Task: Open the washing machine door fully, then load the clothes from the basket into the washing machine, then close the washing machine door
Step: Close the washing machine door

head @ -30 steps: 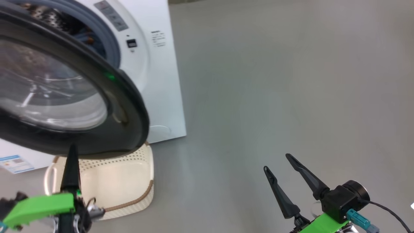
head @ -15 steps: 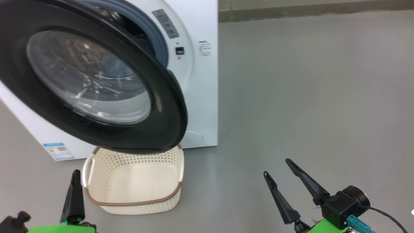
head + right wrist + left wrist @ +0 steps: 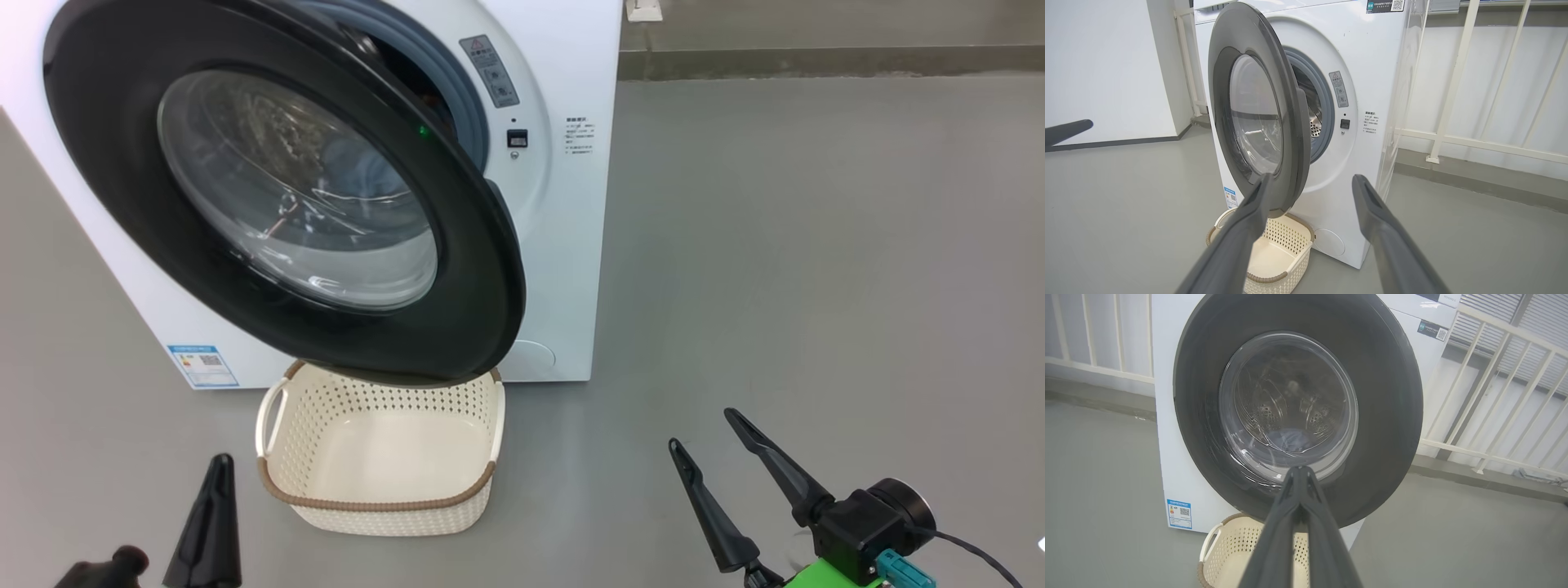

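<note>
The white washing machine (image 3: pixel 571 245) stands ahead with its black-rimmed washing machine door (image 3: pixel 457 269) ajar, swung partway across the opening. Bluish clothes (image 3: pixel 1289 439) lie inside the drum, seen through the door glass. The cream basket (image 3: pixel 277 482) sits on the floor under the door with nothing in it. My left gripper (image 3: pixel 219 462) is shut with nothing in it, low at the left, short of the door (image 3: pixel 1384 416), and it points at the glass in the left wrist view (image 3: pixel 1299 470). My right gripper (image 3: pixel 702 430) stands open, well right of the basket (image 3: pixel 1298 261).
Grey floor (image 3: pixel 816 245) spreads to the right of the machine. A white railing (image 3: pixel 1453 139) runs behind and beside it, with a raised kerb (image 3: pixel 1474 183) below. A white wall (image 3: pixel 1106 61) stands to the left in the right wrist view.
The head camera has moved, so the machine and basket now sit further right and look smaller. My left gripper, earlier overlapping the door's lower rim, is now lower and apart from it.
</note>
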Tool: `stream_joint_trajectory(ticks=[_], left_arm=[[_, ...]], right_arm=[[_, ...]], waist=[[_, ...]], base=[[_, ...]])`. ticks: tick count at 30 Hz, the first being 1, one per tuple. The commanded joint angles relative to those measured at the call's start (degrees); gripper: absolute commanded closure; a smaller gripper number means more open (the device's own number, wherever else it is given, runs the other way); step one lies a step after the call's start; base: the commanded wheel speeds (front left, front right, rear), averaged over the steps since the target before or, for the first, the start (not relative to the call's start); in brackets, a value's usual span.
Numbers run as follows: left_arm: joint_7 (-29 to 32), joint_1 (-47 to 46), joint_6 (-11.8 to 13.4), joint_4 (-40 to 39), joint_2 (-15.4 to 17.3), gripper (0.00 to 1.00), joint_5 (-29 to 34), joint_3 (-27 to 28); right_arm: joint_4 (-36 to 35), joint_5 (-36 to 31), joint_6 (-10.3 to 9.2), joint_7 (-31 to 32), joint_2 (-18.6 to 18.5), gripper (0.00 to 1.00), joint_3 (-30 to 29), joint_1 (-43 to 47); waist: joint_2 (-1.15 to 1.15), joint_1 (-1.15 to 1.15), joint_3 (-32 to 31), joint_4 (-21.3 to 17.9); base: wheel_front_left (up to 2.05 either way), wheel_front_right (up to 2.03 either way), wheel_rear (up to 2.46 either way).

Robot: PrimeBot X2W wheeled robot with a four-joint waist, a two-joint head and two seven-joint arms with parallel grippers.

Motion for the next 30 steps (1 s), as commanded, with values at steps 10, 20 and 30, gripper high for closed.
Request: stream_joint_trajectory(ticks=[10, 20, 30], left_arm=[[-0.37, 0.55, -0.15, -1.79, -1.51, 0.00, 10.65, 1.70], [-0.37, 0.12, -0.15, 0.45, -1.08, 0.00, 11.95, -0.03], [-0.37, 0.01, -0.15, 1.21, -1.14, 0.00, 12.38, -0.46]], right_arm=[[-0.90, -0.65, 0.09, -0.69, 0.23, 0.00, 1.06, -0.13], [-0.37, -0.75, 0.09, -0.69, 0.34, 0.00, 0.72, -0.17], [0.94, -4.12, 0.09, -0.69, 3.82, 0.00, -6.41, 0.29]], waist=[[0.00, 0.00, 0.34, 0.29], [0.00, 0.00, 0.46, -0.06], [0.00, 0.00, 0.65, -0.44]], base=[[0.00, 0.00, 0.00], [0.00, 0.00, 0.00], [0.00, 0.00, 0.00]])
